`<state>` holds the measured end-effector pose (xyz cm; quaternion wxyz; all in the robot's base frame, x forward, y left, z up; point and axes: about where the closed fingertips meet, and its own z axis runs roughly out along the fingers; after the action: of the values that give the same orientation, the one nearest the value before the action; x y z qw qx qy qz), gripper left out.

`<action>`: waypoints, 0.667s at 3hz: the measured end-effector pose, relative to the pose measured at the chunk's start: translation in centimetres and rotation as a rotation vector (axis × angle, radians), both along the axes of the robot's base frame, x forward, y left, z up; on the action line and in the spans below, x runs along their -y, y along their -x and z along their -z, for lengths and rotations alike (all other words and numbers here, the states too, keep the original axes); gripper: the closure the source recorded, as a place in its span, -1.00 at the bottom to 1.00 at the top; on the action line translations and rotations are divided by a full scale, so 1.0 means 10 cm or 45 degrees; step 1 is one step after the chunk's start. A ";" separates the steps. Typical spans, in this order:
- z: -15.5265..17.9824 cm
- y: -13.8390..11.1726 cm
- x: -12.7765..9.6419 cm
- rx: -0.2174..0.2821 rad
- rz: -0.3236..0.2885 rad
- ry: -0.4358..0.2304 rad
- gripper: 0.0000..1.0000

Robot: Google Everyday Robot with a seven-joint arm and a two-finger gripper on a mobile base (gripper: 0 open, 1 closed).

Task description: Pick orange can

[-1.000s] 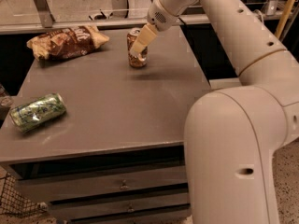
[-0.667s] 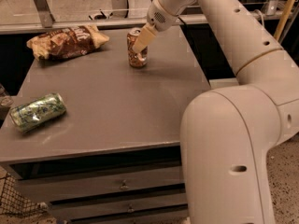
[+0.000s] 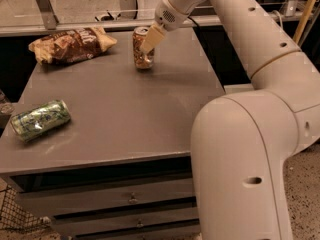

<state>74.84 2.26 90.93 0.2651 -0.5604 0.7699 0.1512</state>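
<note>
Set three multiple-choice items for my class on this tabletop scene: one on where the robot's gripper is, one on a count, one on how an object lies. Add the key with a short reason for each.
1. Where is the gripper?
A. Under the table
B. High above the table's near edge
C. At the upright small orange-brown soda can, near the far edge of the grey table

2. How many cans are on the table?
A. One
B. Two
C. Four

3. How does the green-and-white can lie?
A. On its side
B. Upright
C. Upside down

Key:
1 C: the gripper meets the orange-brown can's upper side.
2 B: only the orange-brown can and the green-and-white can show.
3 A: its length runs along the tabletop near the left front.
</note>
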 end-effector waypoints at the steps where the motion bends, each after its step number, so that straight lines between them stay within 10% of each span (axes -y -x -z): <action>1: -0.17 0.03 0.05 0.046 0.006 -0.022 1.00; 2: -0.36 0.07 0.18 0.097 0.031 -0.037 1.00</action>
<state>74.14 0.46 94.51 0.3043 -0.5525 0.7637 0.1376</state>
